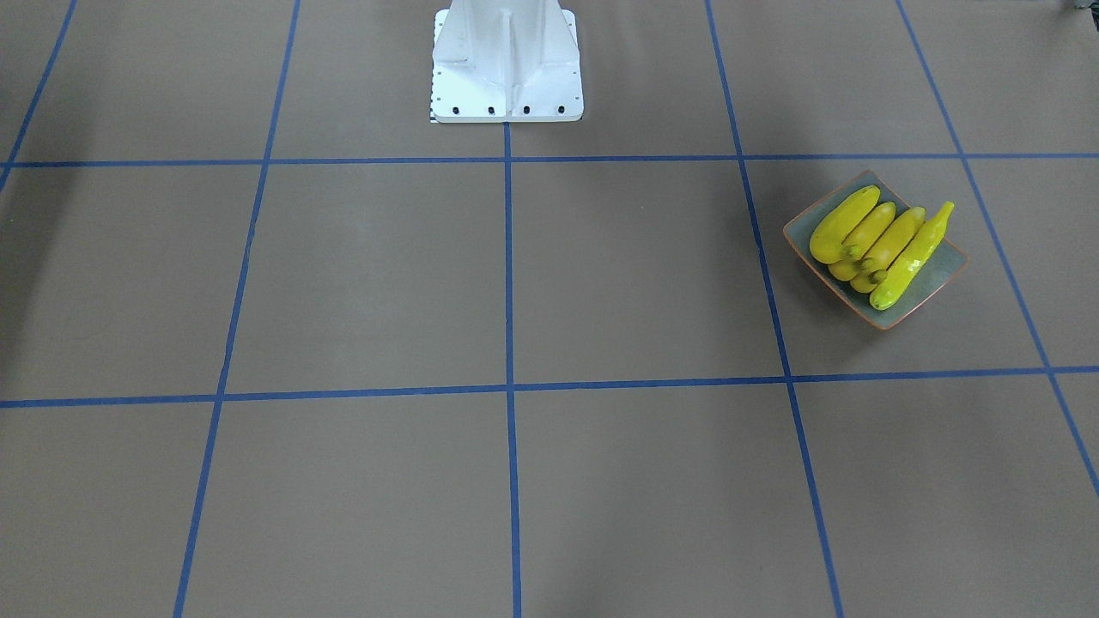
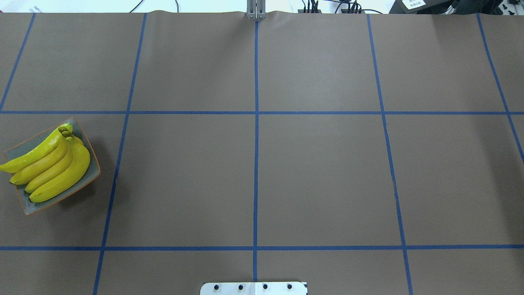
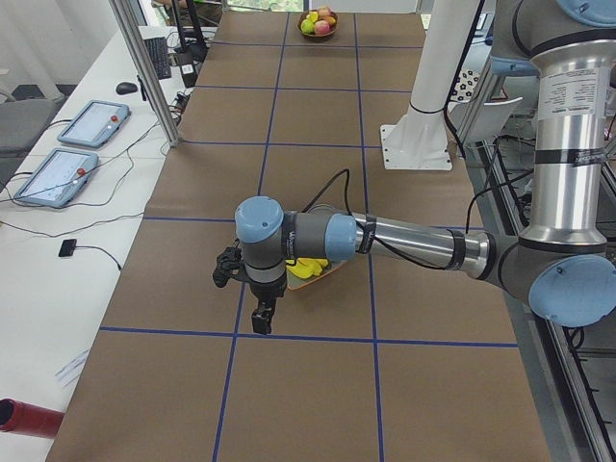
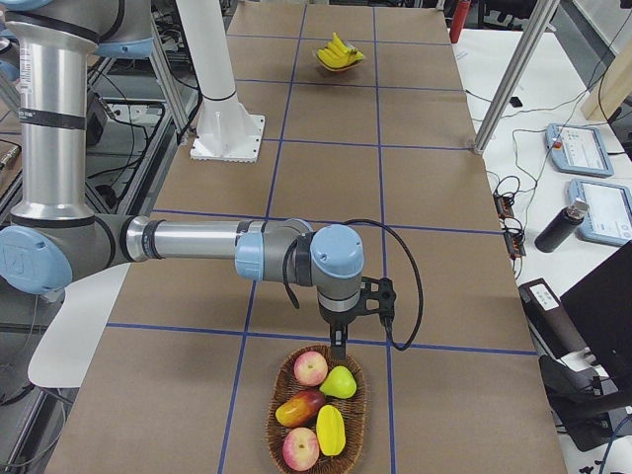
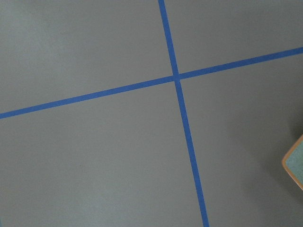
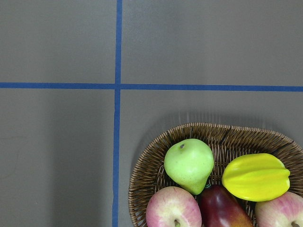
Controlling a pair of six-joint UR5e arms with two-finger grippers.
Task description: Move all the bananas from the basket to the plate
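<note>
Several yellow bananas lie side by side on the square grey-green plate; they also show in the overhead view on the plate. The wicker basket holds apples, a pear and a starfruit, and no banana shows in it. My left gripper hangs just beside the plate, towards the camera in the left side view; I cannot tell if it is open or shut. My right gripper hangs over the basket's far rim; I cannot tell its state. The left wrist view shows only the plate's corner.
The brown table carries a blue tape grid. The robot's white base stands at the table's robot side. Tablets, cables and metal posts stand along the operators' side.
</note>
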